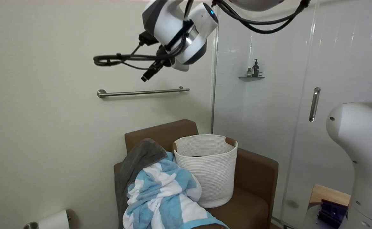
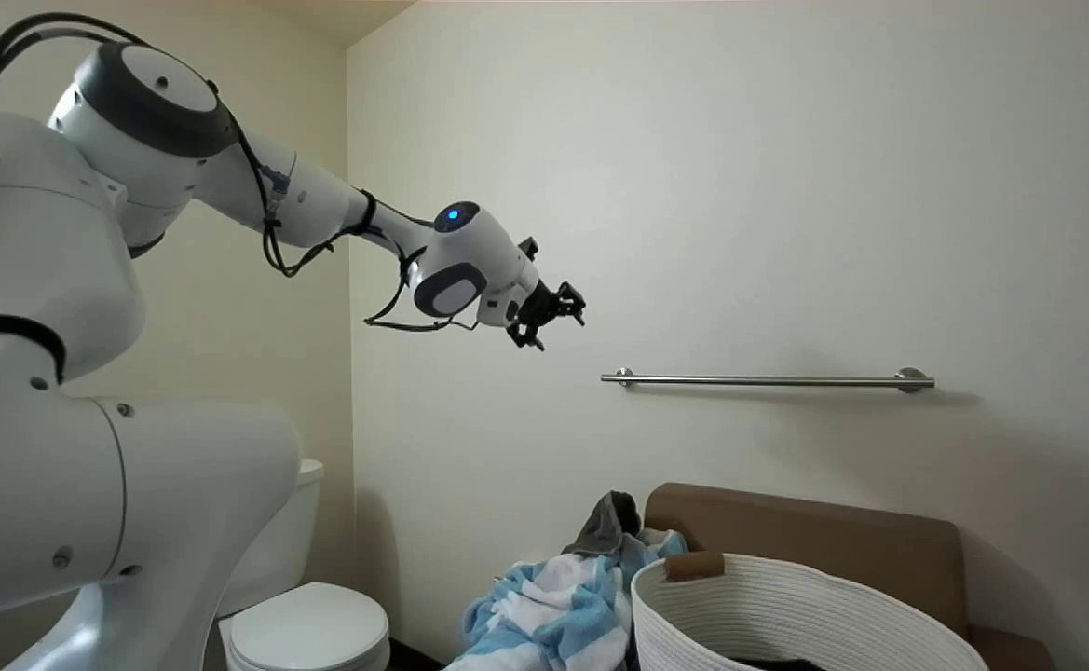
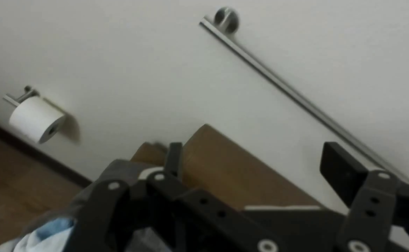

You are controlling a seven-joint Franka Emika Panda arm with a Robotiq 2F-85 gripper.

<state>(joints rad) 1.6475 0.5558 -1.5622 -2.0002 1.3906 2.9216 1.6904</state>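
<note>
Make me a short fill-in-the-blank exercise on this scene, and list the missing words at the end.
1. The gripper holds nothing, and its jaws stand wide ____.
2. The striped towel combines white with light ____.
3. The chair under the white basket is ____ in colour.
4. The metal bar is fixed to the pale ____ above the chair.

Missing words: open; blue; brown; wall.

Black fingers (image 3: 341,171) are standing wide apart before a brown chair (image 3: 239,171); a metal bar (image 3: 295,95) is slanting across the wall (image 3: 127,63); a paper roll (image 3: 34,117) is hanging at left; gray cloth (image 3: 122,170) and blue-and-white cloth (image 3: 48,238) are lying at lower left.
</note>
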